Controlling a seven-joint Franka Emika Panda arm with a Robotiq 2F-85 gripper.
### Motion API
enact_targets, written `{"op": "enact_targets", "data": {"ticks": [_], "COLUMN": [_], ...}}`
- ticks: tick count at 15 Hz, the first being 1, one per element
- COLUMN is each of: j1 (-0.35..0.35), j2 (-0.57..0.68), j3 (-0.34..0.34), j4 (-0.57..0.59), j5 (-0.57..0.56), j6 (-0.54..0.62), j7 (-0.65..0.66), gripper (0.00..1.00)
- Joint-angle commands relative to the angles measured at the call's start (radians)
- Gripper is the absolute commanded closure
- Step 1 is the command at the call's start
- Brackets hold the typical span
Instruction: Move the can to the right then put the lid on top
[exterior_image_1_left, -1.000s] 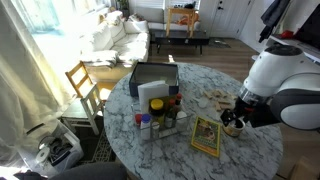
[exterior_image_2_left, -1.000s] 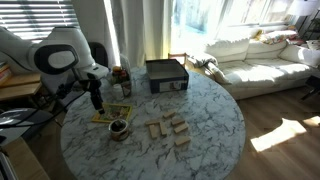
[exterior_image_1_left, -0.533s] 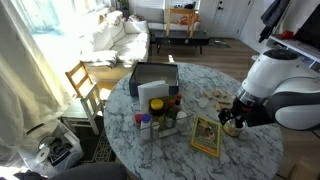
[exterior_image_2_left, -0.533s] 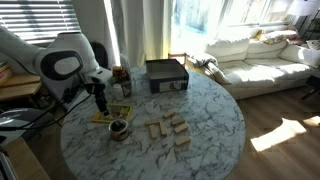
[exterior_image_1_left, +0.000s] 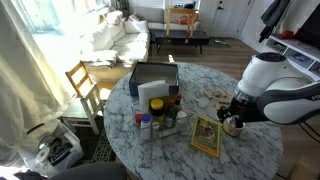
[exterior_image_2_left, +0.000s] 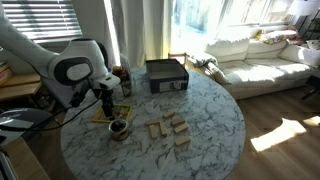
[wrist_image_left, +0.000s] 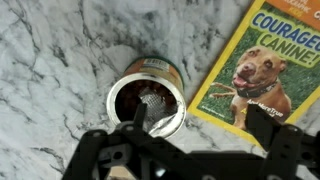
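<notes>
The can (wrist_image_left: 147, 97) is a small silvery tin standing open on the marble table, dark inside. In the wrist view it lies just above and left of my gripper (wrist_image_left: 200, 132), which is open and empty. One finger overlaps the can's near rim; the other hangs over the booklet's edge. In both exterior views the gripper (exterior_image_2_left: 107, 106) (exterior_image_1_left: 233, 113) hovers just above the can (exterior_image_2_left: 118, 129). I see no dark green lid in any view.
A yellow-green dog booklet (wrist_image_left: 255, 60) lies right beside the can. Small jars and bottles (exterior_image_1_left: 160, 118) cluster near a black box (exterior_image_2_left: 165, 75). Wooden blocks (exterior_image_2_left: 171, 129) lie mid-table. The round table's edge (exterior_image_2_left: 90, 160) is close by. A wooden chair (exterior_image_1_left: 85, 82) stands beside the table.
The arm has moved down and toward the can over the last second. The can and booklet have not moved.
</notes>
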Motion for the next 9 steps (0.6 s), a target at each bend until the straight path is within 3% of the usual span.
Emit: {"op": "enact_targets", "data": {"ticks": [1,4,5,7,9], "j1": [0.026,0.042,0.046,0.055,0.065], "j2": [0.101,0.146,0.154,0.173,0.187], "j3": [-0.053,-0.084,-0.089,-0.102,-0.112], "j4": [0.052,0.075,0.08,0.09,0.099], "j5": [-0.017,0.001,0.019,0.033,0.045], "j6": [0.036,0.05,0.053,0.06,0.063], "j7": [0.03,0.02,0.01,0.002,-0.003], "gripper": [0.01,0.11,0.26,0.45,0.59]}}
